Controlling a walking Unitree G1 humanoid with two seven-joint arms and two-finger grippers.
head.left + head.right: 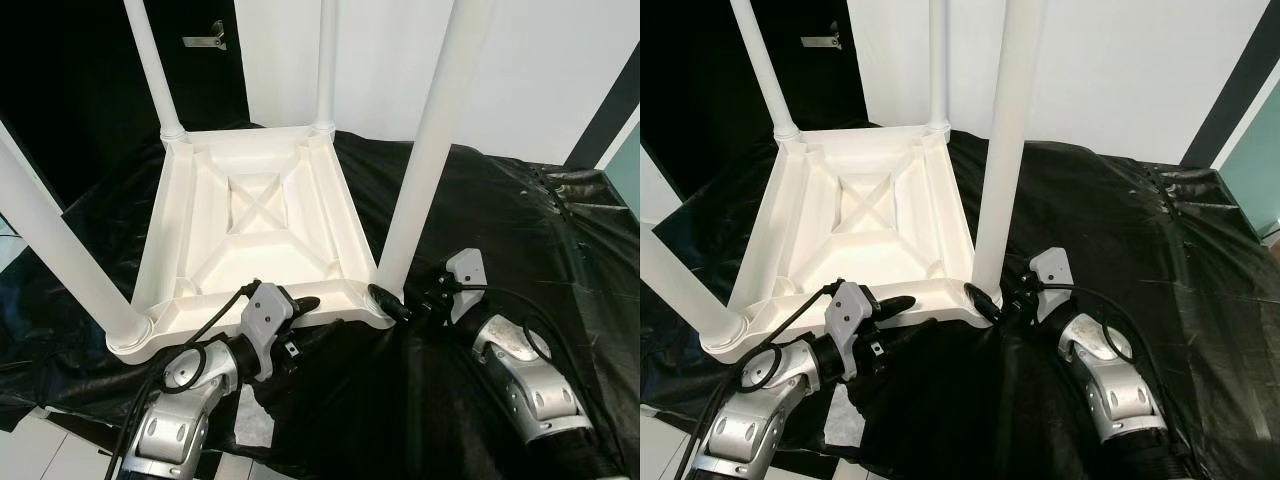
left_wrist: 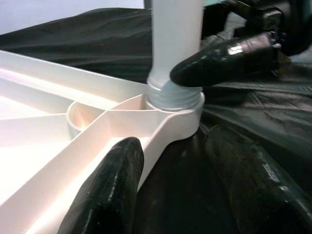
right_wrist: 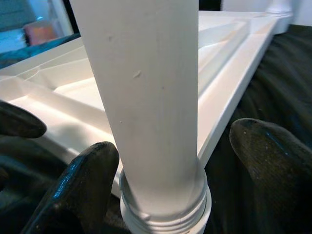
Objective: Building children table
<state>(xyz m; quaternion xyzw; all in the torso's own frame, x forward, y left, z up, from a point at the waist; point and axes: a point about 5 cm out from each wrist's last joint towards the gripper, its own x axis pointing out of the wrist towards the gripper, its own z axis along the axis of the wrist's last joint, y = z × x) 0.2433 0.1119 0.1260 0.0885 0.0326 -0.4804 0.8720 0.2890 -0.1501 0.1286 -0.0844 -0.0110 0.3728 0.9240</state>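
Note:
A white plastic children's table (image 1: 260,215) lies upside down on a black sheet, with its legs pointing up. The near right leg (image 1: 420,170) stands in its corner socket (image 2: 175,100). My right gripper (image 1: 395,300) is open at that leg's base, with one finger (image 3: 83,180) close against the leg and the other finger (image 3: 273,165) a little clear of it. My left gripper (image 1: 305,305) is open at the table's near rim. One of its fingers (image 2: 109,190) lies over the rim and the other (image 2: 253,180) hangs outside above the sheet.
The black plastic sheet (image 1: 490,200) covers a raised work table, crumpled at the far right. A white wall (image 1: 540,70) rises behind, beside a dark door with a metal handle (image 1: 205,38) at the back left. Pale tiles (image 1: 40,450) show at the near left.

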